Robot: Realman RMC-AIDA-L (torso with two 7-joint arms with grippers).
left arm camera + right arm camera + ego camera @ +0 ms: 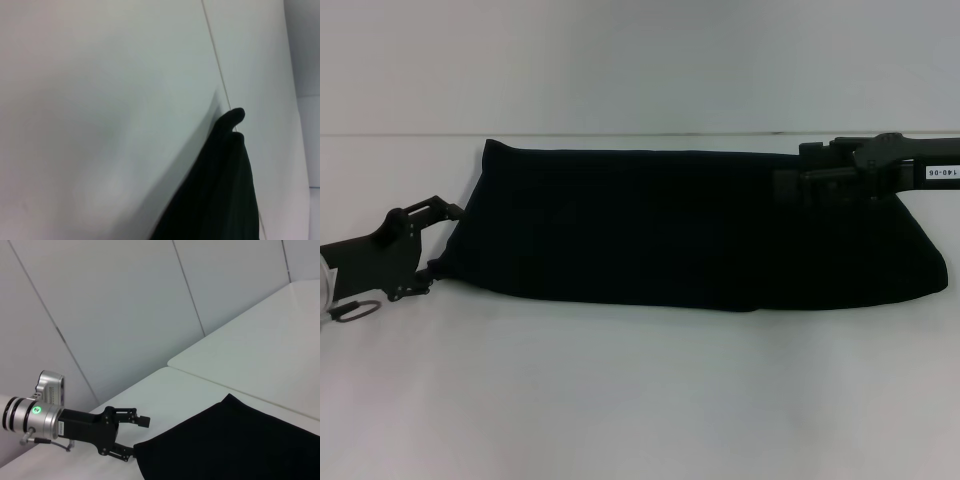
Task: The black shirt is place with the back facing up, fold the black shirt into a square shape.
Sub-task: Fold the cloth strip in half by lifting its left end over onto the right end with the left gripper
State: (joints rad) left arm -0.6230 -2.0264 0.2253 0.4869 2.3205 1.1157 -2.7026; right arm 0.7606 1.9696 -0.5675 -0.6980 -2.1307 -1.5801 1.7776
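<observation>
The black shirt [690, 225] lies on the white table as a long folded band running left to right. My left gripper [442, 245] stands open at the band's left end, one finger by the middle of that end and one by the near corner. From the right wrist view, that left gripper [136, 437] shows spread fingers, the lower one touching the shirt [230, 445] at its corner. My right gripper [798, 168] rests over the shirt's far right corner. The left wrist view shows only a strip of the shirt [220, 190] on the table.
Bare white table [640, 400] stretches from the shirt to the near edge. A seam [400, 135] runs across the table just behind the shirt. Pale wall panels [150, 300] rise beyond the table's left end.
</observation>
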